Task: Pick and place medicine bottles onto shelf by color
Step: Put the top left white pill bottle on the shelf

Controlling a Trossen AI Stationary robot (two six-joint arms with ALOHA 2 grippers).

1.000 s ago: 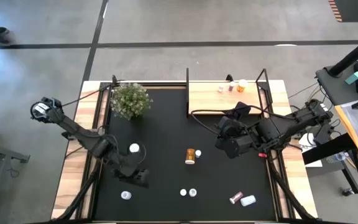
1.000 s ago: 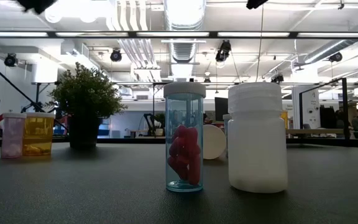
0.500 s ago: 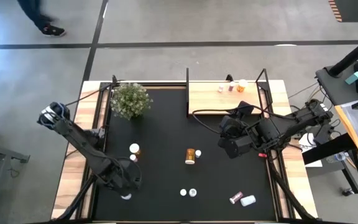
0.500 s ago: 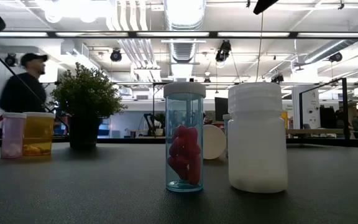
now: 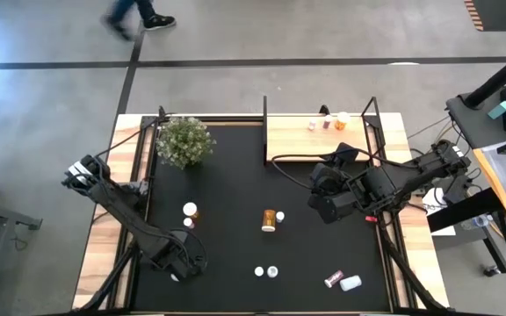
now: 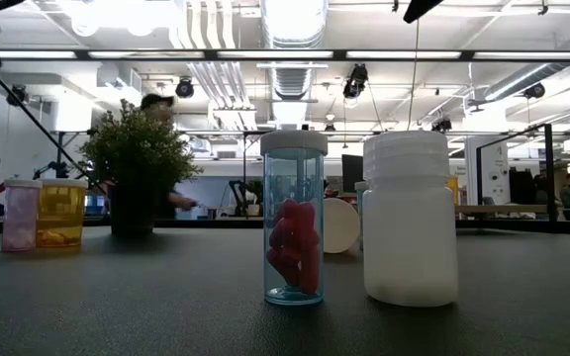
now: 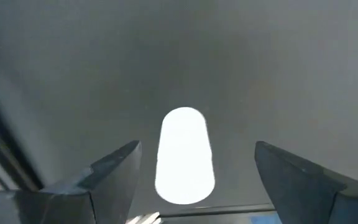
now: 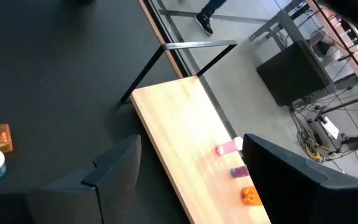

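While bottles wait: sorting barely begun.
Shelf (image 5: 319,139): one o'clock, few bottles.
Left gripper (image 7: 194,180): seven o'clock, fingers spread around white bottle (image 7: 184,155), not touching.
Right gripper (image 5: 323,209): three o'clock, parted, empty.
Handling: likely light, rigid, slippery; grip mid-body.

The left arm reaches from its base at the table's left edge toward the near-left corner, forearm angled low and inward. The left gripper (image 5: 179,266) points steeply down over the mat; in its wrist view (image 7: 194,180) the two dark fingers (image 7: 114,168) stand wide apart with nothing clamped between them. The right arm extends from the table's right side, folded at the elbow, its wrist held over the right half of the mat. The right gripper (image 5: 321,195) sits raised and level; its wrist view (image 8: 185,180) shows the fingers (image 8: 114,168) parted and empty.
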